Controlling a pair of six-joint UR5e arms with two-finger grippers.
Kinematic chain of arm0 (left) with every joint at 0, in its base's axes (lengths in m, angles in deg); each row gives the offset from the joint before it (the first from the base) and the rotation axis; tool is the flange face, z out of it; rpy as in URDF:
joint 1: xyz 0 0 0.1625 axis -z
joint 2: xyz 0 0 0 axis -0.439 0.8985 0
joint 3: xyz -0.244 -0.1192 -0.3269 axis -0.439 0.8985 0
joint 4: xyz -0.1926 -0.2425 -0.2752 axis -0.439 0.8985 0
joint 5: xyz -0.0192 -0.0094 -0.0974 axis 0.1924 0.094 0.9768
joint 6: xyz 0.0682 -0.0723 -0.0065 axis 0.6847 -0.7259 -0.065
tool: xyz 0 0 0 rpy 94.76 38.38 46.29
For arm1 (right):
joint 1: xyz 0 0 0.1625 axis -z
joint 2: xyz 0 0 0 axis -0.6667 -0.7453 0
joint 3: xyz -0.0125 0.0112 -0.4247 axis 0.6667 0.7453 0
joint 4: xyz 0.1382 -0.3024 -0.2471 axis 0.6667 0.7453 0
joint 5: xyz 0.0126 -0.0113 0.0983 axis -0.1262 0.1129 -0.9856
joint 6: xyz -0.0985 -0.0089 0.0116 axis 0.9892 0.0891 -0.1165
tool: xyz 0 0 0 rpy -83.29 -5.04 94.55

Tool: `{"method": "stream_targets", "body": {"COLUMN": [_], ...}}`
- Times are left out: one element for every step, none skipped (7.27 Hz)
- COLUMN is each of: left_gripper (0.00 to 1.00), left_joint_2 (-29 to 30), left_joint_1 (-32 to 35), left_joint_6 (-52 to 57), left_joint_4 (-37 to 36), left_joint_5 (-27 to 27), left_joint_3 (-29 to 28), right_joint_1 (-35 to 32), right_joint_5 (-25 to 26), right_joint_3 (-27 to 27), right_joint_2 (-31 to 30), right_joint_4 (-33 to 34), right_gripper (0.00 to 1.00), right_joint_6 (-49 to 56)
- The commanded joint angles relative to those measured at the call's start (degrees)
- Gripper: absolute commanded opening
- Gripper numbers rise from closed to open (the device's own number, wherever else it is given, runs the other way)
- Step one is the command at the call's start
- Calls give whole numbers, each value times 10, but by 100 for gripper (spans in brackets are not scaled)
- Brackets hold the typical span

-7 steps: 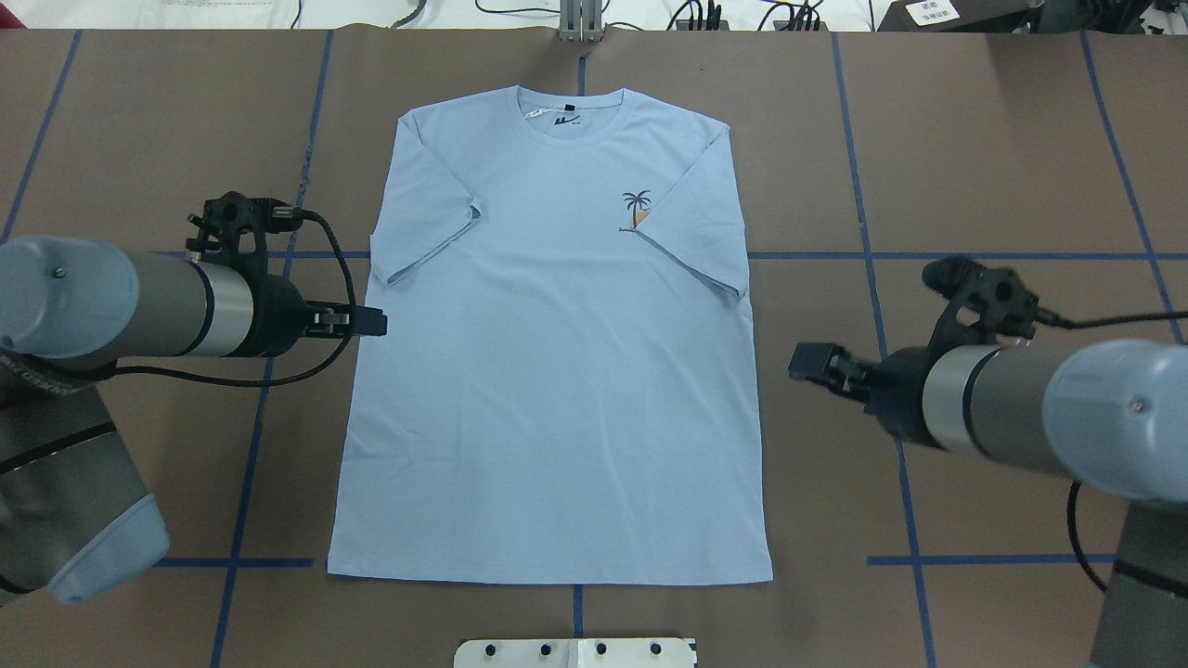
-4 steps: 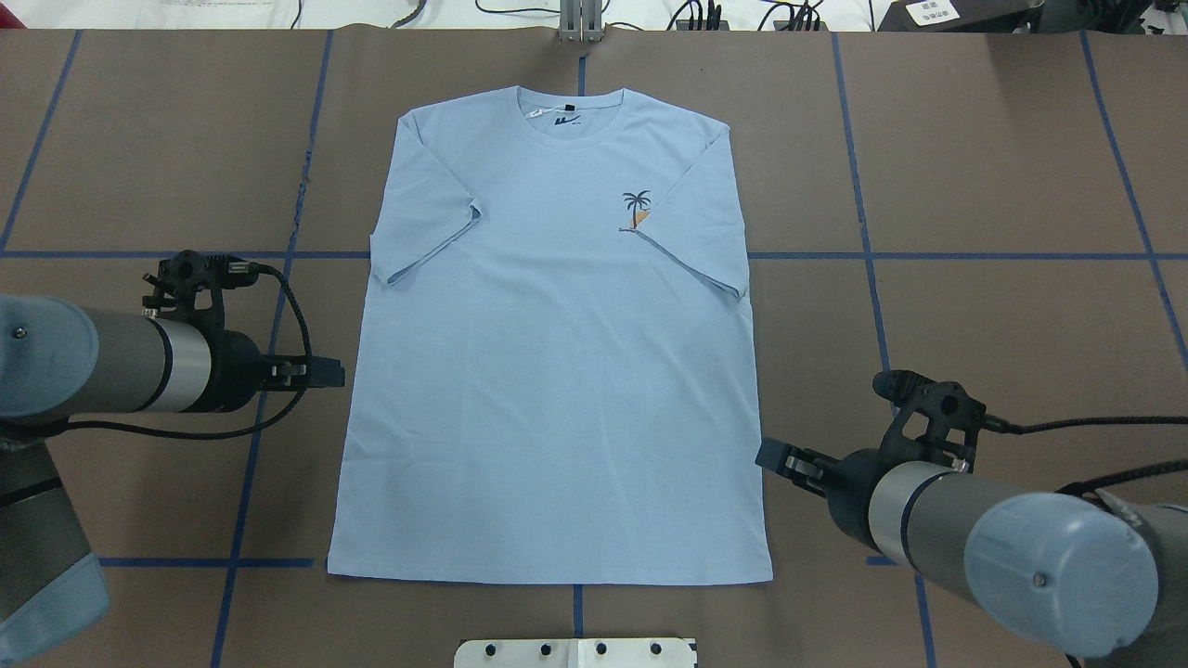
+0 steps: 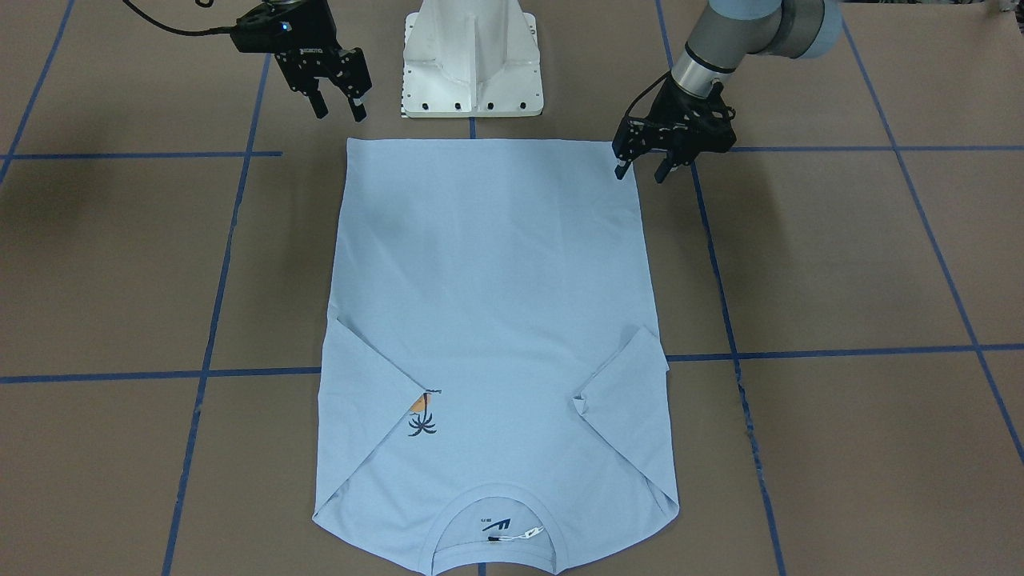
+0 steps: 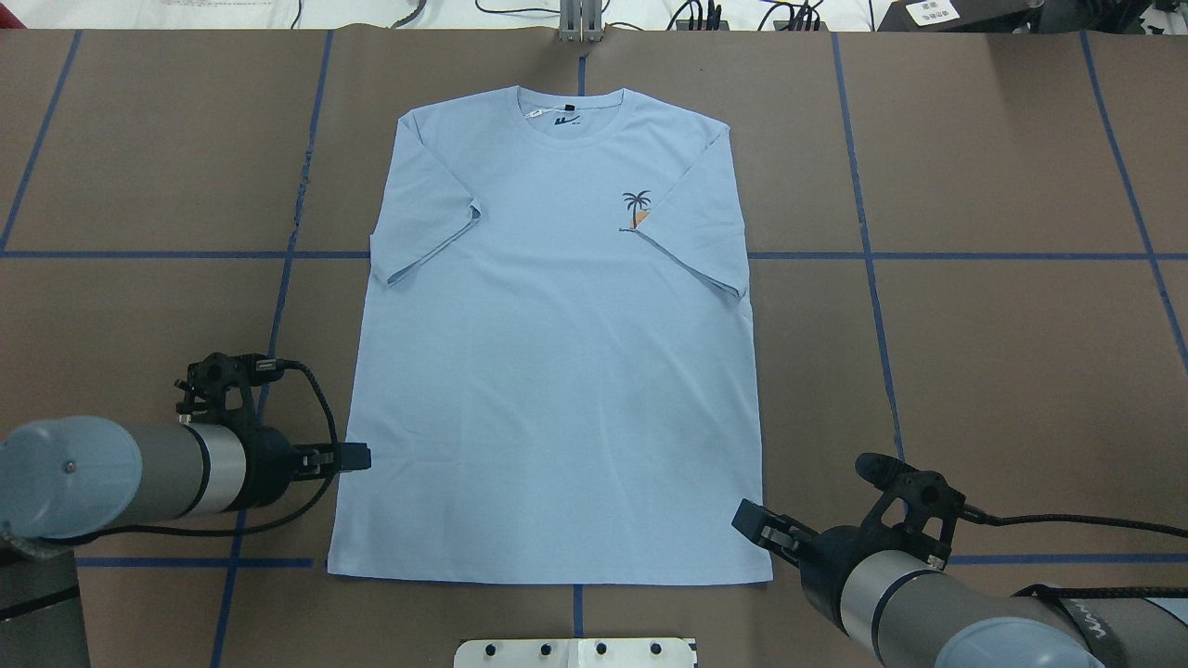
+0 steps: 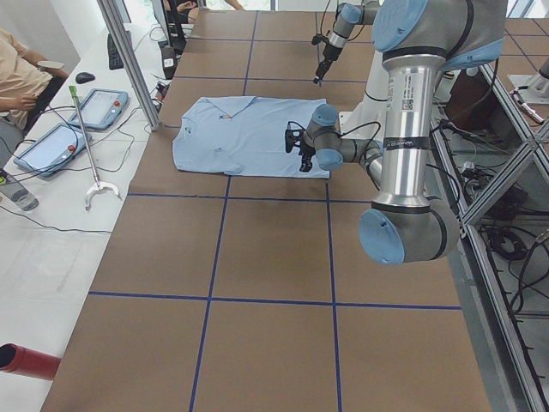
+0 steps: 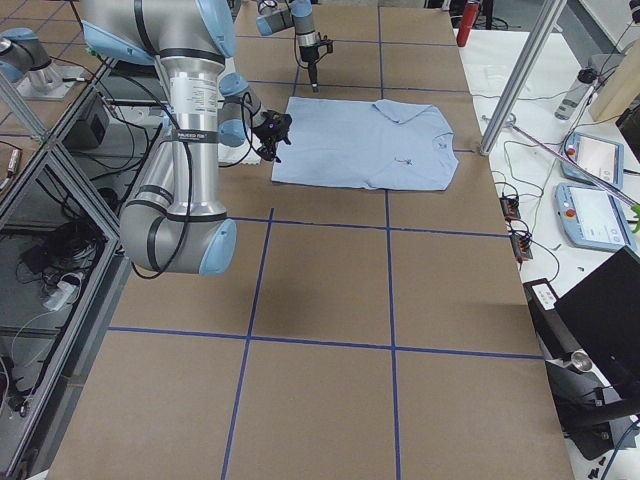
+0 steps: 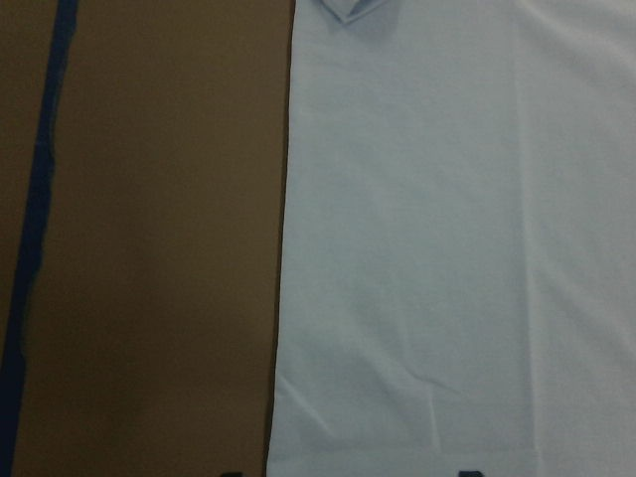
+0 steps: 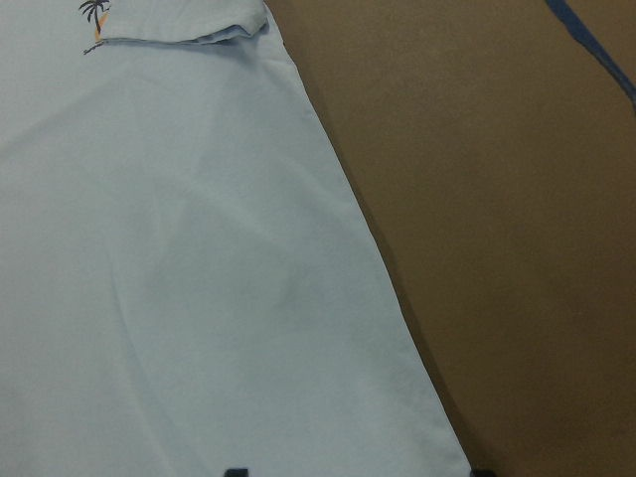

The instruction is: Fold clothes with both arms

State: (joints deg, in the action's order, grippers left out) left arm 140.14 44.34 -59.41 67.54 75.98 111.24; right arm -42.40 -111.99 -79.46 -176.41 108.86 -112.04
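Observation:
The light blue T-shirt (image 4: pixel 557 371) lies flat on the brown table, collar at the far side and both sleeves folded in over the body. The right sleeve's edge touches the palm print (image 4: pixel 637 208). My left gripper (image 4: pixel 360 456) hovers open at the shirt's left edge, a little above the hem corner, and holds nothing. In the front-facing view the left gripper (image 3: pixel 639 170) has one finger over that corner. My right gripper (image 4: pixel 747 518) is open and empty by the hem's right corner. Seen from the front, the right gripper (image 3: pixel 339 110) hangs just off the shirt (image 3: pixel 488 280).
The white pedestal base (image 3: pixel 472 64) stands close behind the hem. Blue tape lines (image 4: pixel 868 255) cross the table. Cables and a metal post (image 4: pixel 580 23) line the far edge. A side bench with tablets (image 5: pixel 103 107) and a seated person (image 5: pixel 21 77) lies beyond the collar end.
Both arms have drawn back along the shirt's sides, from sleeve height down to the hem corners. Both grippers stayed open and the shirt has not moved.

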Motion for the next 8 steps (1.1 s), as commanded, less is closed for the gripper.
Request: {"method": "stream_targets", "body": {"left_gripper": [72, 72, 72, 72, 72, 72, 72, 71], "left_joint_2": [-27, -28, -29, -32, -39, -40, -39, -39], "left_joint_1": [-73, -87, -110, -113, -122, -123, -126, -128], "left_joint_6": [-71, -86, -98, -99, -100, -100, -100, -100], "left_joint_4": [35, 34, 31, 30, 30, 30, 30, 30], "left_joint_5": [-66, -71, -85, -88, -89, -89, -89, -89], "left_joint_3": [0, 0, -3, -3, -6, -5, -6, -7], "right_joint_1": [7, 8, 9, 9, 9, 9, 9, 9], "right_joint_5": [11, 16, 17, 17, 17, 17, 19, 21], "right_joint_3": [0, 0, 0, 0, 0, 0, 0, 0], "right_joint_2": [3, 4, 5, 5, 6, 6, 6, 6], "right_joint_4": [0, 0, 0, 0, 0, 0, 0, 0], "right_gripper": [81, 82, 82, 83, 83, 83, 83, 83], "right_joint_6": [-9, -9, -9, -9, -9, -9, -9, -10]}}
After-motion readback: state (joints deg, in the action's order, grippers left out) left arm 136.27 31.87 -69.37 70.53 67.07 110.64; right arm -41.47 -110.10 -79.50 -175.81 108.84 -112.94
